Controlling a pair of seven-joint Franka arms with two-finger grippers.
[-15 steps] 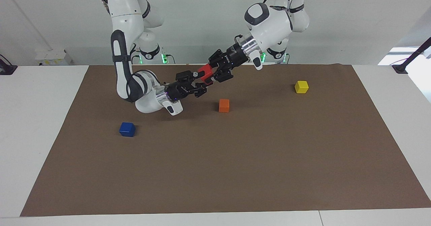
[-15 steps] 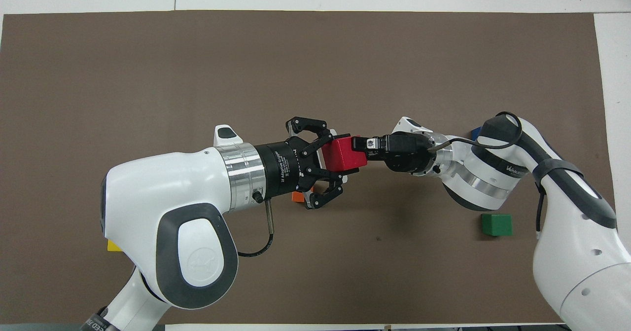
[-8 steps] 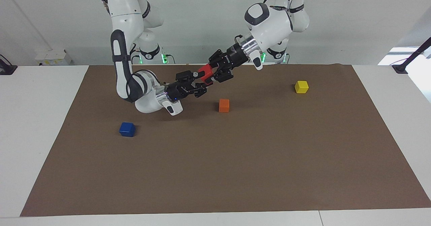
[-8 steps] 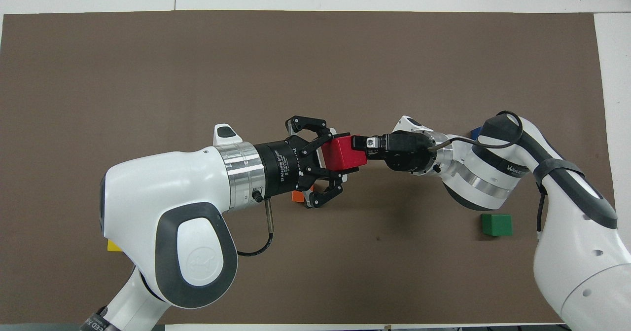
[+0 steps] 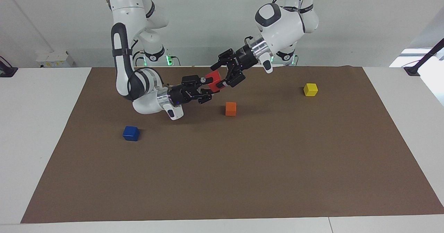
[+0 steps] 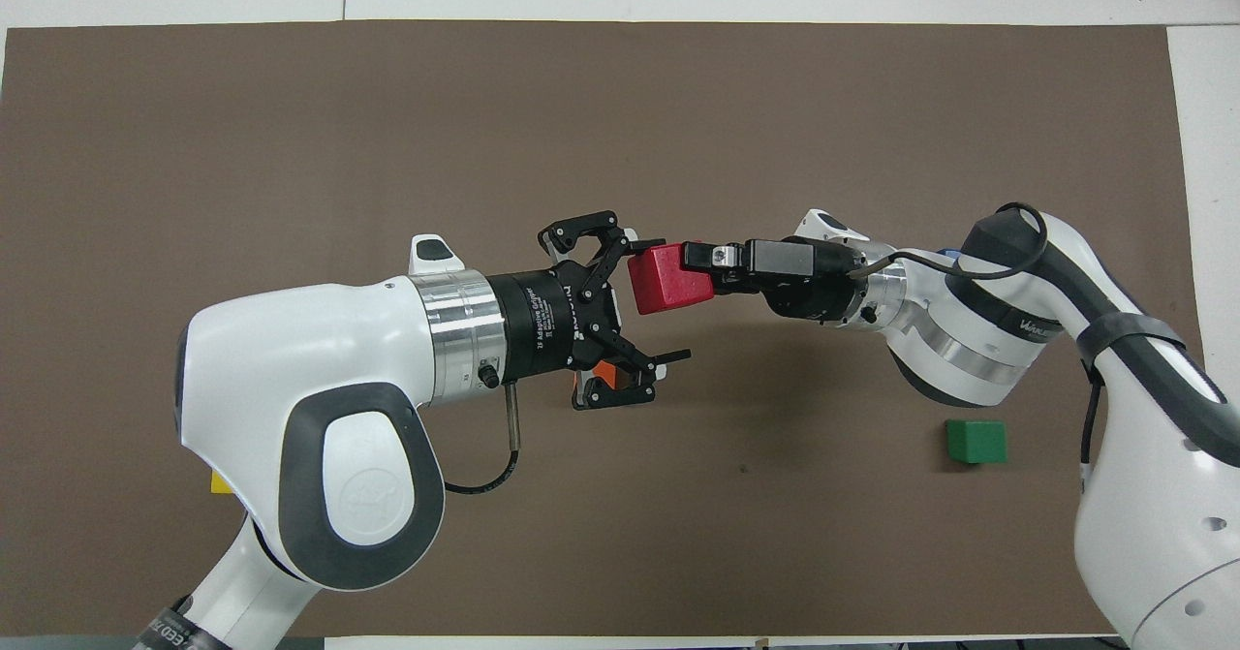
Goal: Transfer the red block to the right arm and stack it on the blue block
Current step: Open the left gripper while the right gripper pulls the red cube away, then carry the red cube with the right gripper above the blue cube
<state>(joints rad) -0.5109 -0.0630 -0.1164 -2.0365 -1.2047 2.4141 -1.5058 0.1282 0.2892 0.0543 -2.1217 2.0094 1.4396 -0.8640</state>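
The red block [image 5: 214,79] is up in the air over the mat, between the two grippers; it also shows in the overhead view [image 6: 668,280]. My right gripper [image 5: 208,84] is shut on it from the right arm's side [image 6: 699,267]. My left gripper [image 5: 222,76] is open wide, its fingers spread on either side of the block's other end without touching it [image 6: 670,298]. The blue block [image 5: 131,133] sits on the mat, farther from the robots than the right arm's wrist. In the overhead view the right arm hides most of it.
An orange cube [image 5: 230,108] lies on the brown mat [image 5: 242,174] under the hand-over spot. A yellow cube [image 5: 310,89] is toward the left arm's end. A green cube [image 6: 976,441] lies near the right arm's base.
My left gripper has opened and drawn back from the red block. My right gripper keeps hold of the block, which has shifted slightly.
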